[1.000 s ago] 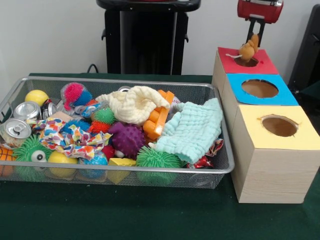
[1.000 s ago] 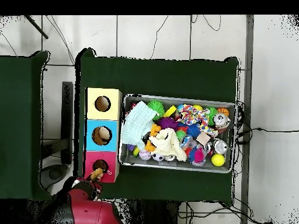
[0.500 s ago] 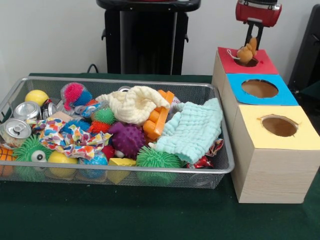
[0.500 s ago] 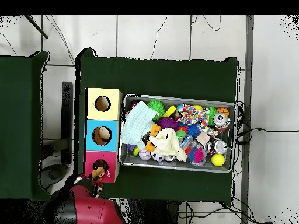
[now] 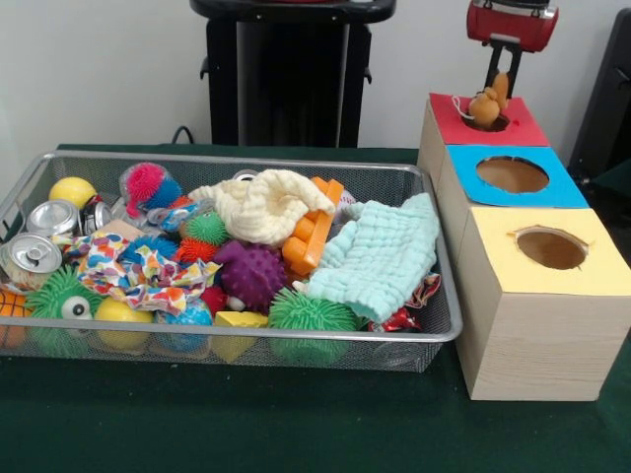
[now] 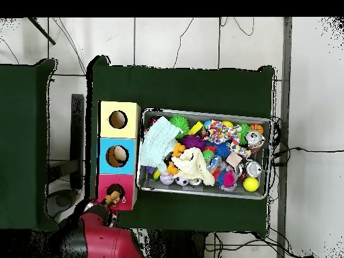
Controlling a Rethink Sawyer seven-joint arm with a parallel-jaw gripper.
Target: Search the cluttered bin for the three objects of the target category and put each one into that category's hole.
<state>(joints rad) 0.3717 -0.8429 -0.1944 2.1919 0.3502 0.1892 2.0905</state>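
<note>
My gripper point(image 5: 498, 81) hangs at the top right, shut on the orange-tan plush animal point(image 5: 485, 104). It holds the plush just above the hole point(image 5: 487, 123) in the red-topped box. In the overhead view the plush point(image 6: 114, 198) sits over the red box's hole point(image 6: 115, 191), with the gripper point(image 6: 107, 204) by it. The silver wire-mesh bin point(image 5: 246, 333) lies left of the boxes, full of toys; it also shows in the overhead view point(image 6: 205, 112). I see no tiger or duck-like plush in the bin.
A blue-topped box point(image 5: 513, 175) and a yellow-topped box point(image 5: 550, 248) stand in a row with the red one. Something tan shows inside the blue hole point(image 6: 117, 156). The bin holds spiky balls point(image 5: 250, 273), knitted cloths point(image 5: 380, 258), cans point(image 5: 32, 254) and orange blocks point(image 5: 308, 236).
My gripper and the plush have shifted only slightly, staying over the red box's hole. The bin's contents have not moved.
</note>
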